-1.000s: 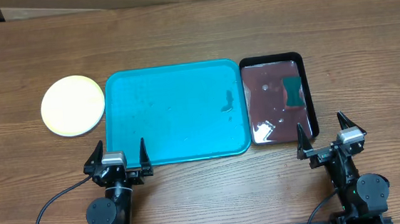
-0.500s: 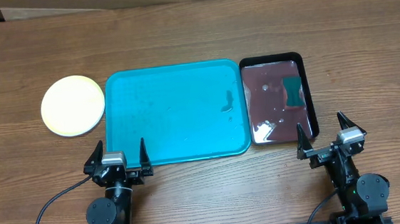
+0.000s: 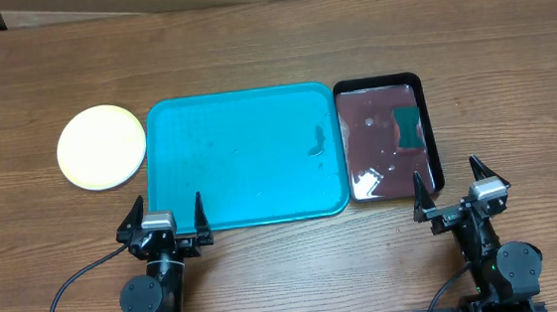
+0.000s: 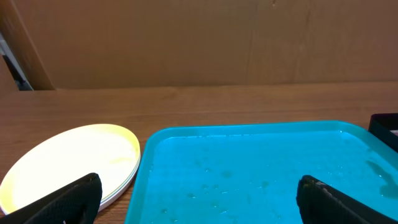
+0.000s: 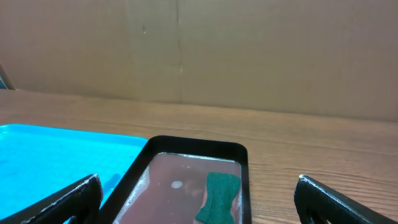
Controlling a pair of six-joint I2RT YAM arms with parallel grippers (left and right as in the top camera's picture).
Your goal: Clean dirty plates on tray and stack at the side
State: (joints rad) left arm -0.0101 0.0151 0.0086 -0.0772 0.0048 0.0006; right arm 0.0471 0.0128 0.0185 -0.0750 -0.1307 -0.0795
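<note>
The turquoise tray (image 3: 244,157) lies mid-table with only water drops and a small dark mark on it; it also shows in the left wrist view (image 4: 261,168) and the right wrist view (image 5: 56,155). A stack of plates (image 3: 102,147) with the yellow-green one on top sits on the table left of the tray, also seen in the left wrist view (image 4: 68,162). Plates below the top one are mostly hidden. My left gripper (image 3: 162,218) is open and empty at the tray's near left edge. My right gripper (image 3: 455,190) is open and empty near the black tray's front.
A narrow black tray (image 3: 389,137) with reddish-brown liquid and a green sponge (image 3: 410,128) sits right of the turquoise tray; both show in the right wrist view, tray (image 5: 193,146) and sponge (image 5: 219,196). Cardboard walls stand behind the table.
</note>
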